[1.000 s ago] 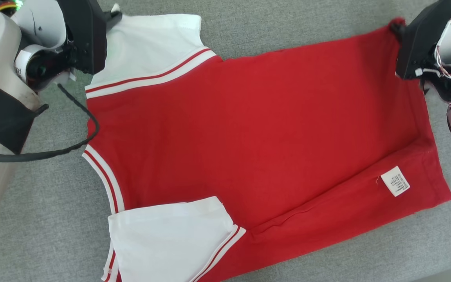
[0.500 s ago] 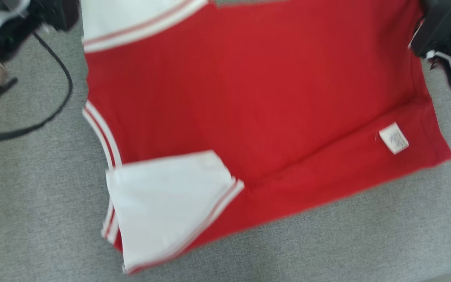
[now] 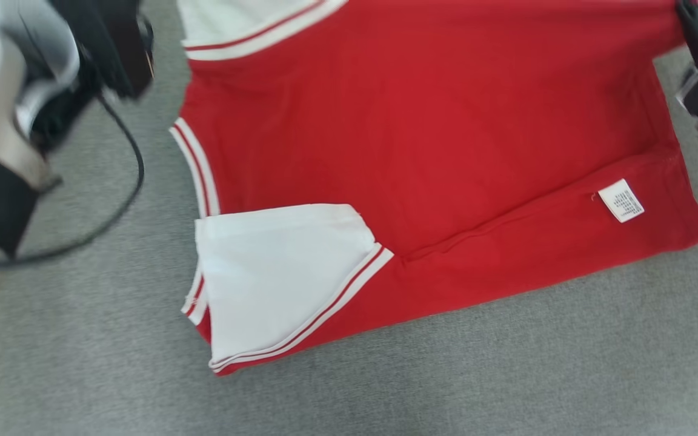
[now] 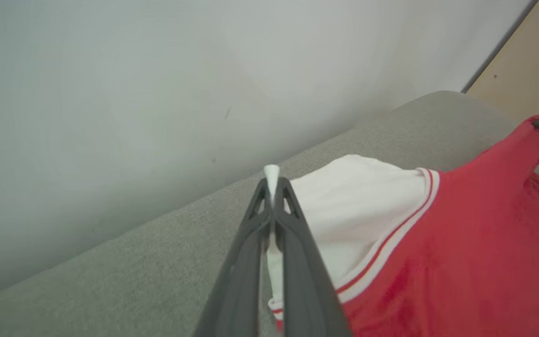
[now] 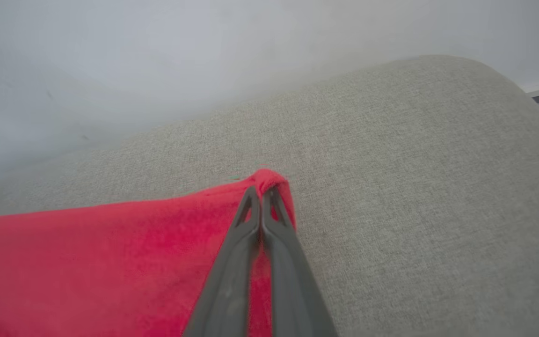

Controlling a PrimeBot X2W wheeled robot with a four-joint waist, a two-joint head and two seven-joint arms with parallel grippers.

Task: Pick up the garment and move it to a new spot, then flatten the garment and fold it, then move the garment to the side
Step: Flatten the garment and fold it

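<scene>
The garment (image 3: pixel 434 133) is a red shirt with white, red-striped sleeves, spread on the grey cushion with a white label (image 3: pixel 620 200) near its hem. In the left wrist view my left gripper (image 4: pixel 272 180) is shut on the far white sleeve (image 4: pixel 353 201), a tip of white cloth poking out between the fingers. The right wrist view has my right gripper (image 5: pixel 262 187) shut on the far red hem corner (image 5: pixel 269 179), which bunches over its tips. The near sleeve (image 3: pixel 276 272) lies folded over the red body.
Grey upholstered cushion (image 3: pixel 446 375) runs under and in front of the shirt. A pale wall (image 4: pixel 157 70) rises just behind the cushion's rounded back edge. A black cable (image 3: pixel 119 200) loops from my left arm (image 3: pixel 3 121) over the cushion at the left.
The head camera has tilted and shifted, so the shirt sits higher and further right in the picture. Both grippers stay shut on the far edge.
</scene>
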